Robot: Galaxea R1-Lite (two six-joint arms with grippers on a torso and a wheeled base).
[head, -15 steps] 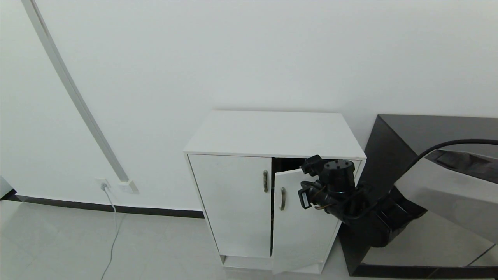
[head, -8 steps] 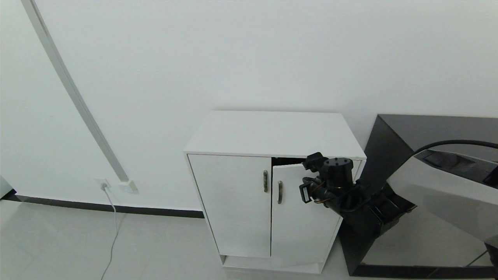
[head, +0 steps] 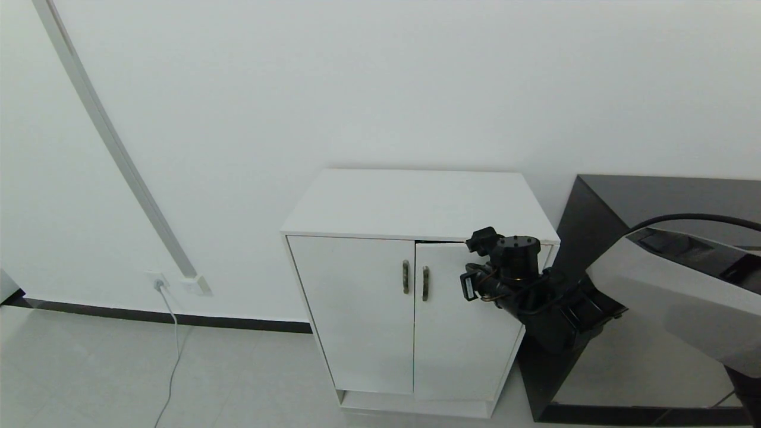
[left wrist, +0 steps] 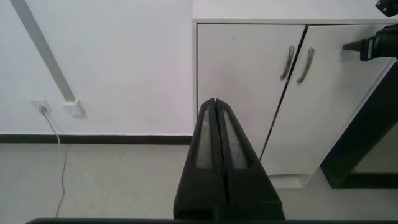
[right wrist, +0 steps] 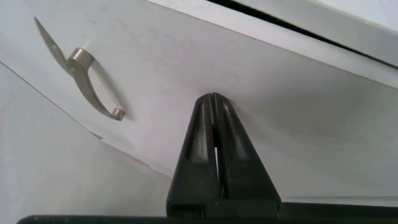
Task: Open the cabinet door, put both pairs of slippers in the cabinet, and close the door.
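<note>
Two doors front the white cabinet (head: 416, 202), and the right door (head: 458, 345) sits all but flush, with just a thin dark slit along its top edge. The right gripper (right wrist: 214, 99) has its jaws pinched together, empty, tips against the panel near the handle (right wrist: 87, 81). Best bet, I'd say: a slow, square push until that slit vanishes. The left gripper (left wrist: 214, 109) hangs back, jaws closed on nothing. A black unit (head: 600, 202) crowds the hinge side; the socket (head: 156, 280) and cable (head: 173, 351) lie well off left.
</note>
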